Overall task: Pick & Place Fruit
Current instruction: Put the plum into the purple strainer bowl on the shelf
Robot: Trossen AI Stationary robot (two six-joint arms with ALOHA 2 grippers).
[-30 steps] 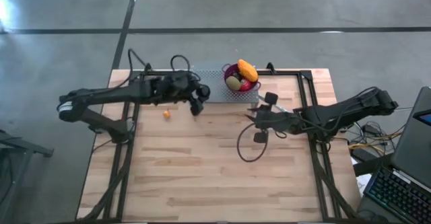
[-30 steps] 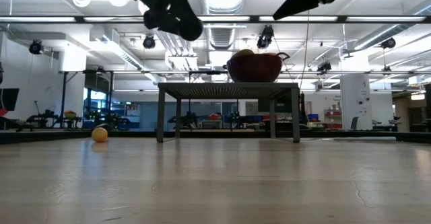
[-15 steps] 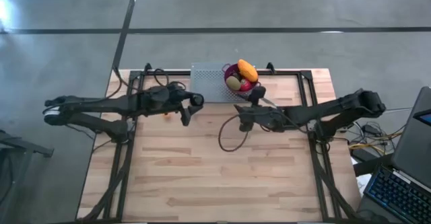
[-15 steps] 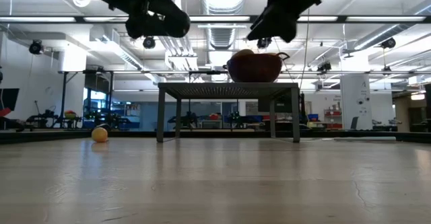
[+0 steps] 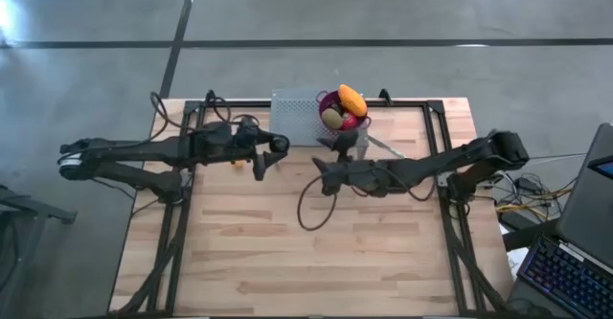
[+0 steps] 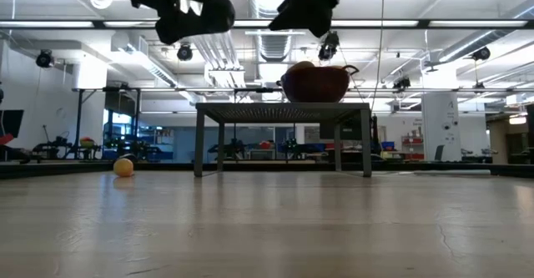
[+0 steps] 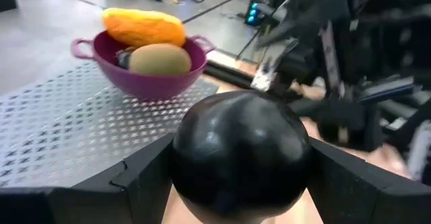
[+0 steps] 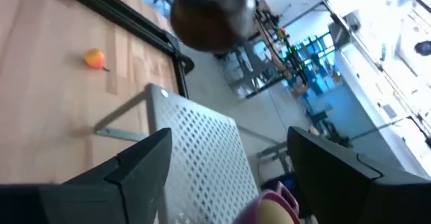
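Note:
My left gripper (image 5: 276, 147) hovers left of the purple bowl (image 5: 343, 110), shut on a near-black round fruit (image 7: 239, 153). That fruit also shows in the right wrist view (image 8: 212, 15). The bowl stands on a perforated metal stand (image 5: 295, 118). It holds an elongated orange fruit (image 5: 352, 99) and a brown-green oval one (image 5: 332, 118). A small orange ball (image 6: 123, 167) lies on the table under the left arm. My right gripper (image 5: 319, 169) hangs open over the table's middle, facing the left gripper, with nothing between its fingers. My left gripper pinches the black round fruit by its two opposite sides (image 7: 185, 163) between the two fingers (image 7: 141, 183). The fingers come nearly level from the table's left. The fruit is lifted clear of the table.
A thin silver utensil (image 5: 385, 147) lies on the table right of the bowl. A cable loop (image 5: 308, 209) hangs from the right arm. Black frame rails (image 5: 182, 214) run along both table sides, and a laptop (image 5: 584, 223) stands off the right edge. Bare wood lies toward the near edge.
My right gripper has travelled toward the table's left edge, from right of the bowl to in front of it. My left gripper has drawn back a little toward the left edge with the black fruit and has tipped up from slanting down to nearly level.

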